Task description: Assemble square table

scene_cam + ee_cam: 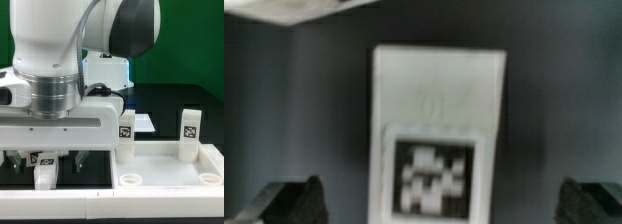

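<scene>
Only the exterior view shows the slab [170, 183] bearing legs [127, 135].

My exterior view is bright and fairly sharp, and the white arm [60, 40] shines against the dark table [168, 100]. My wrist view is dim and blurry, so the leg [438, 100] and its tag [438, 172] look fuzzy.
</scene>
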`<action>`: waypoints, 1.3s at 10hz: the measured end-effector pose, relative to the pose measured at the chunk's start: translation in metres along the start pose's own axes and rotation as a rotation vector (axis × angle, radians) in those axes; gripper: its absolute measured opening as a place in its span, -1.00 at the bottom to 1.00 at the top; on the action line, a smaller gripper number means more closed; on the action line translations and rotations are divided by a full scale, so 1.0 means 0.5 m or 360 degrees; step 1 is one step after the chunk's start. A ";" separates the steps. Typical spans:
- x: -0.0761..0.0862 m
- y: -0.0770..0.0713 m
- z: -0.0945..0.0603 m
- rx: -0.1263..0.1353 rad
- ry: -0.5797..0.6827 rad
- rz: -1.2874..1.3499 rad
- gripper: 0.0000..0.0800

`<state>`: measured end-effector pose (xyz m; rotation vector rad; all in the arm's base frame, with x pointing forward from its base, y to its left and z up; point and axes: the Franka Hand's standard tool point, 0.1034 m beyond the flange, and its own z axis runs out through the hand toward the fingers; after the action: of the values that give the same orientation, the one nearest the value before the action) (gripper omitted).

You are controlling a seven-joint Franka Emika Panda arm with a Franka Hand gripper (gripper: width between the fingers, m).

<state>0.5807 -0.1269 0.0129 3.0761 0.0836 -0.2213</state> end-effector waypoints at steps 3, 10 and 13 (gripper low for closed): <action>-0.003 0.006 0.004 0.0003 -0.0004 0.0020 0.62; -0.024 0.001 -0.097 0.0086 -0.0038 -0.0066 -0.29; -0.080 0.014 -0.133 0.0088 -0.0009 -0.0381 -0.29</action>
<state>0.5508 -0.1320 0.0849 3.1151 0.4537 -0.2462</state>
